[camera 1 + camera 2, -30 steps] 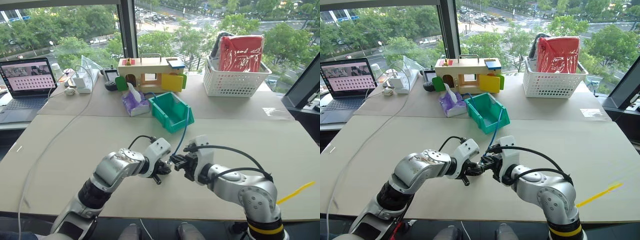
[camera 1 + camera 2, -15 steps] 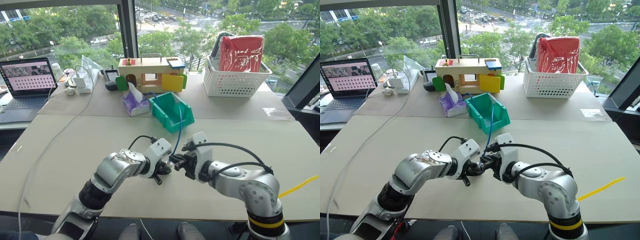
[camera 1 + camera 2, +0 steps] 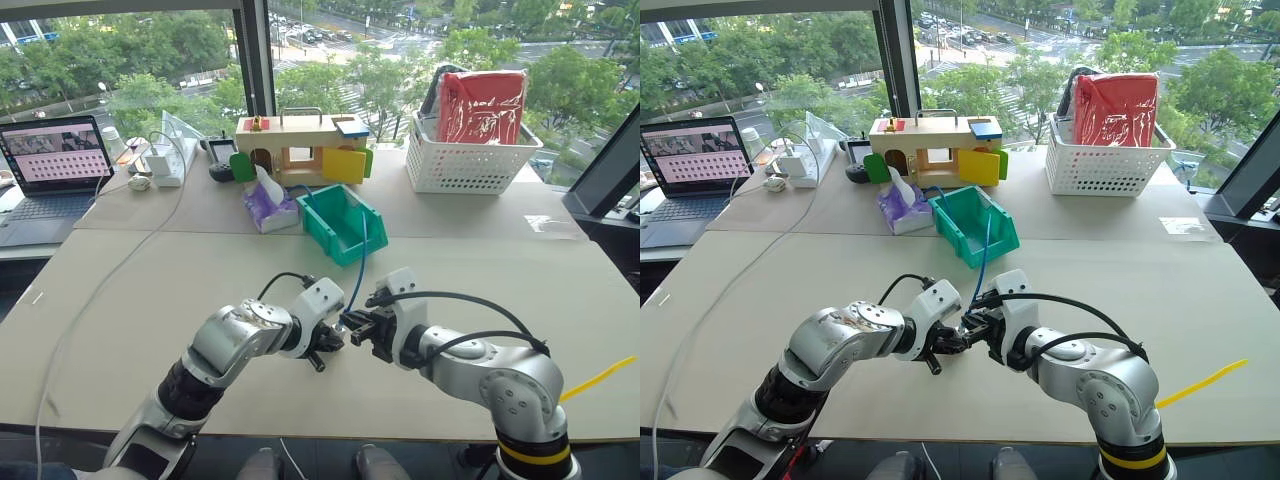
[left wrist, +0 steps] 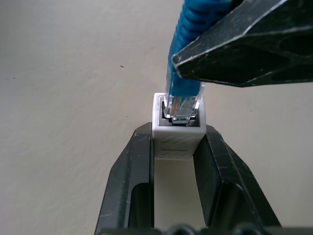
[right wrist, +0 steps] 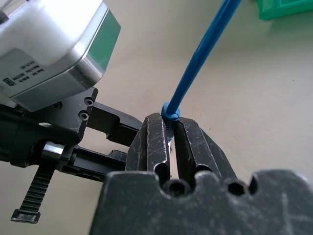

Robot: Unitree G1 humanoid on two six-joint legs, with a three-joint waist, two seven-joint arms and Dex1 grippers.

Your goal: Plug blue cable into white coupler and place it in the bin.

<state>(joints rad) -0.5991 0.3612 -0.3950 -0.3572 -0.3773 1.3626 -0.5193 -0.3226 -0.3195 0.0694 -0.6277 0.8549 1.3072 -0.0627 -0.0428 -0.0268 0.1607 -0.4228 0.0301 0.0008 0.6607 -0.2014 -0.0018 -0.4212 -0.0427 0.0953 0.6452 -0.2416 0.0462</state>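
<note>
Two grippers meet above the near middle of the tabletop [image 3: 520, 260], fingertip to fingertip. In the left wrist view the left gripper [image 4: 177, 142] clamps the white coupler [image 4: 177, 133] between its two black fingers [image 4: 134, 171], the block standing upright with its dark opening facing up. The pale plug of the blue cable [image 4: 183, 100] sits in that opening, its clear tip inside the rim; whether it has gone fully home I cannot quite tell from this angle. The right gripper [image 5: 170, 128] is pinched tight on the cable just behind the plug, at the ribbed blue boot, as the right wrist view shows. From there the thin blue cord rises and runs away over the tabletop toward the bin [image 3: 335, 228], and its far end hangs over the bin's cut-away front and seems to lie inside. The bin is teal-green and stands past the middle of the tabletop, well apart from both grippers. Just beside it on the left lies a purple tissue pack [image 3: 268, 205]. Behind them stands a wooden toy house [image 3: 300, 145], a white lattice basket [image 3: 465, 160] sits toward the far right edge, and a laptop [image 3: 55, 165] is open at the far left.
</note>
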